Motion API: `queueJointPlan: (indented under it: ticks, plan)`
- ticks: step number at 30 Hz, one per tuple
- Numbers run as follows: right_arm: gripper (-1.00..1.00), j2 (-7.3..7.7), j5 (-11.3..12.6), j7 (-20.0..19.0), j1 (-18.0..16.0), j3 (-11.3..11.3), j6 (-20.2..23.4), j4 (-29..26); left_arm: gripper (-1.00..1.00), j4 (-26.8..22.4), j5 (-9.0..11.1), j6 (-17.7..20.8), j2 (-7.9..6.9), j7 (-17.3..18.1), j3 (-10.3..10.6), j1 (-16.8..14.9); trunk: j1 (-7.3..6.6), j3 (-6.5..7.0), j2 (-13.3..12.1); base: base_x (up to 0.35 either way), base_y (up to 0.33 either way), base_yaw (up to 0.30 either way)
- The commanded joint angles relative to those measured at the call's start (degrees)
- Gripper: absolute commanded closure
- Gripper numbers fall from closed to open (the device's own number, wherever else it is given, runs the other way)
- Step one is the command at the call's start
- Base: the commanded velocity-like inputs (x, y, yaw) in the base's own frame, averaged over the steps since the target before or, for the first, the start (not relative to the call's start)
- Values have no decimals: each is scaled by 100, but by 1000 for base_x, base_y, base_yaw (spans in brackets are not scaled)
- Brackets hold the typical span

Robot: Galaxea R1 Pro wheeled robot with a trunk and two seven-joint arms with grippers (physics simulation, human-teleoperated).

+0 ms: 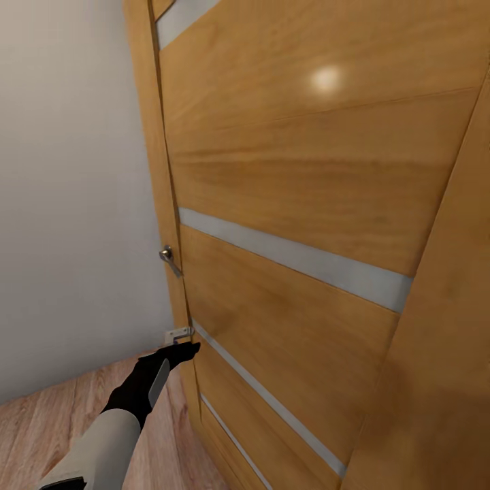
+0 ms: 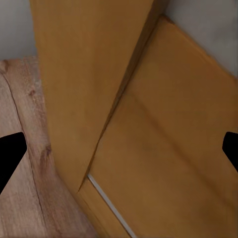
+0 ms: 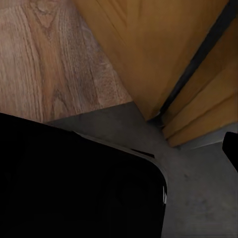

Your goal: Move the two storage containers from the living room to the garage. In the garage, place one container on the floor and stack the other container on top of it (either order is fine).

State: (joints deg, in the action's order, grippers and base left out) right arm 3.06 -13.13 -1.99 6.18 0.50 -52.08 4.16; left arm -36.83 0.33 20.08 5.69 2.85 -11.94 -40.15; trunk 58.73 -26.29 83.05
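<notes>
The storage containers are out of view. My left gripper reaches low toward the edge of a honey-coloured wooden panel door. In the left wrist view its black fingertips stand far apart with nothing between them, facing the door edge. One black fingertip of my right gripper sits at the frame's side in the right wrist view. It hangs over the dark grey concrete floor where that floor meets light wood planks.
The door stands very close ahead, with a metal handle and pale horizontal strips. A plain white-grey wall is on the left. Light wood floor lies below. A large black body covers part of the right wrist view.
</notes>
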Motion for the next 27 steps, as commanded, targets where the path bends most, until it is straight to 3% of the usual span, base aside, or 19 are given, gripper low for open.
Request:
queueJointPlan:
  ticks: [1,10,27]
  plan:
    - [-100,2,13,-21,-3,3,-21,6,-100,-9,72,39,11,49,-28,-2,0,-5,3,0,0,-10]
    - [-100,2,13,-21,-3,3,-18,6,-100,-9,72,38,19,49,-28,-2,0,-5,3,0,0,-17]
    - [-100,2,13,-21,-2,3,-12,6,-100,-9,72,39,12,49,-28,-2,0,-5,3,0,0,-264]
